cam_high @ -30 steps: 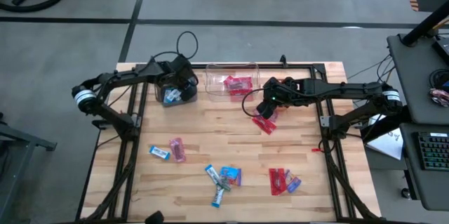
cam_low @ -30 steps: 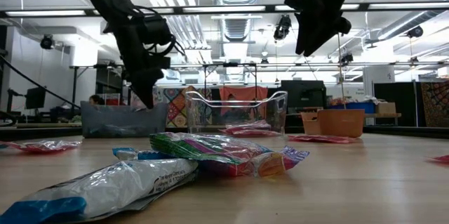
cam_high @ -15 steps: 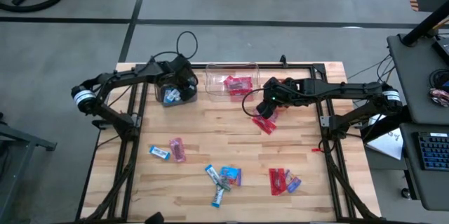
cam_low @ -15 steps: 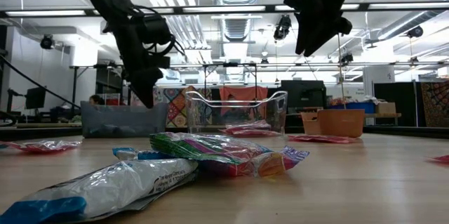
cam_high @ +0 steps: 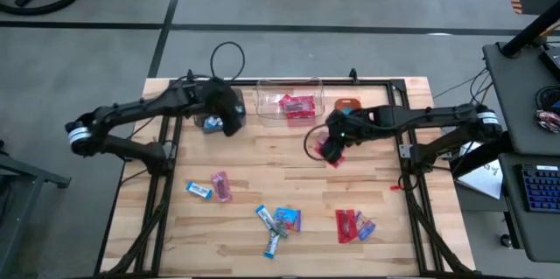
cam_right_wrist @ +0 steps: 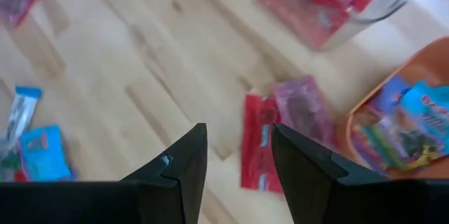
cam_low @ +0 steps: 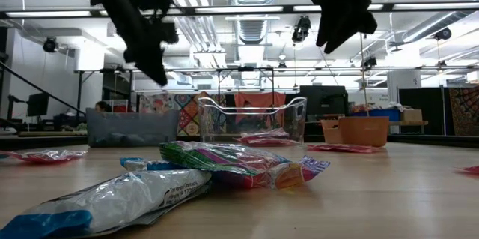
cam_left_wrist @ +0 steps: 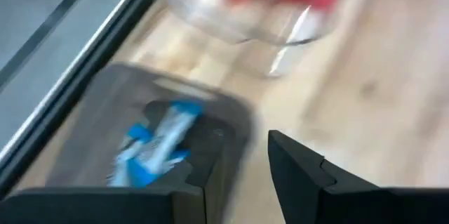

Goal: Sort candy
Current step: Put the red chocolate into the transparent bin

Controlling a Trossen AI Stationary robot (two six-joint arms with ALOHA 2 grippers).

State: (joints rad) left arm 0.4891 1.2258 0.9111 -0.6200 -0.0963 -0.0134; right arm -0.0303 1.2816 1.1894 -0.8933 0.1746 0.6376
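**Asker:** What is the biggest thing in front of you?

**Robot:** The pale wooden slatted table (cam_high: 262, 161). My two dark arms reach over its far half, the left one from the left side and the right one from the right.

**Asker:** And the containers?

**Robot:** Three stand in a row along the far edge. There is a dark brown rectangular plastic bin (cam_low: 131, 129) on the left and a clear rectangular plastic bin (cam_high: 262, 95) in the middle. A small rectangular orange bin (cam_low: 364, 130) is on the right.

**Asker:** Where is your left gripper (cam_left_wrist: 238, 182)?

**Robot:** It hangs above the near right corner of the dark brown bin. Its fingers stand apart with nothing between them. A blue-and-white wrapped sweet (cam_left_wrist: 158, 143) lies inside that bin.

**Asker:** Your right gripper (cam_right_wrist: 235, 161)?

**Robot:** It is partly open and empty, up off the table in front of the orange bin. Below it a flat red wrapped sweet (cam_right_wrist: 258, 150) lies on the wood. A pink wrapped sweet (cam_right_wrist: 302, 115) lies just beside it.

**Asker:** Where is the other candy?

**Robot:** Red wrapped sweets (cam_high: 297, 104) lie in the clear bin, and colourful ones sit in the orange bin. On the near half of the table there is a blue-and-pink pair (cam_high: 210, 188) at the left. A mostly blue cluster (cam_high: 278, 222) lies in the middle, and a mostly red pile (cam_high: 350, 225) at the right.
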